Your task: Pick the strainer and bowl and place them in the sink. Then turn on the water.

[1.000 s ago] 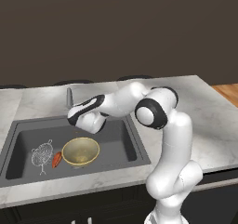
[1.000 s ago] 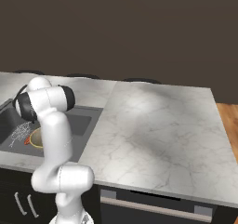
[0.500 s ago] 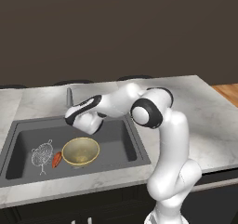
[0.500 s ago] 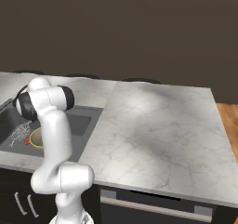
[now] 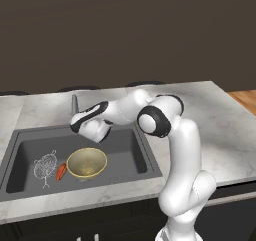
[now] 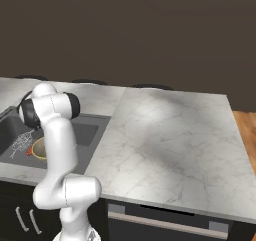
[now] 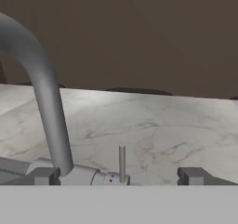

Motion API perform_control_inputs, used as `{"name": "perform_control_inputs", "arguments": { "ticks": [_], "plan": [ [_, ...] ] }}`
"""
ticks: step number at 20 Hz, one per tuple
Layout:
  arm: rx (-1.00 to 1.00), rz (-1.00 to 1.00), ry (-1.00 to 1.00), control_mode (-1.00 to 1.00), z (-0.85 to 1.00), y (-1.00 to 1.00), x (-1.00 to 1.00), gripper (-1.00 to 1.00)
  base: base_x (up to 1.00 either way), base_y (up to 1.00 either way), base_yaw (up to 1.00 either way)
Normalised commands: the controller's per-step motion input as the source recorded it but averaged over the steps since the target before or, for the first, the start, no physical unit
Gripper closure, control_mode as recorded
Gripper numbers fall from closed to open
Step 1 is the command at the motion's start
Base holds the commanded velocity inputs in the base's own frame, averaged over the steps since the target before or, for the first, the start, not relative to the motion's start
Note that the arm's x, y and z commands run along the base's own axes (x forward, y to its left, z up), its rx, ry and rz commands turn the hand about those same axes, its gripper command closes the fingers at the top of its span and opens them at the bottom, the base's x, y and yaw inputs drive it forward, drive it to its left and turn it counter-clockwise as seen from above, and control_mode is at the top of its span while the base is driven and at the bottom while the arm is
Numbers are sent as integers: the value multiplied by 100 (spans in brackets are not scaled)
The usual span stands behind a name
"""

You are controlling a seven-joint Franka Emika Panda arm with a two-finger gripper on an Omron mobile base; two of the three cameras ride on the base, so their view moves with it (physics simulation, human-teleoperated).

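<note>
Two-finger dark-tipped gripper (image 7: 118, 175) open wide, empty, straddling thin grey metal faucet lever (image 7: 122, 163). Lever upright, long axis vertical; judgement: nudge it sideways, no squeezing needed. Curved grey faucet spout (image 7: 44, 93) rises beside it. Silver wire-mesh strainer (image 5: 45, 165) and pale yellow-tan round bowl (image 5: 87, 163) already inside dark grey rectangular sink (image 5: 127, 152).

Wire-mesh strainer (image 5: 45, 165) and tan bowl (image 5: 87, 163) rest upright, near each other, inside the dark grey sink (image 5: 125, 152).
</note>
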Motion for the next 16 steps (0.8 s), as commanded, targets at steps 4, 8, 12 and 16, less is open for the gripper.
{"name": "perform_control_inputs", "arguments": {
  "ticks": [4, 8, 12, 16],
  "plan": [
    [0, 0, 0, -100, -6, -1, 17, -100, 0, 0, 0],
    [0, 0, 0, -100, -14, 0, 16, -100, 0, 0, 0],
    [0, 0, 0, -100, -17, 0, 14, -100, 0, 0, 0],
    [0, 0, 0, -100, -12, -6, 14, -100, 0, 0, 0]
  ]
}}
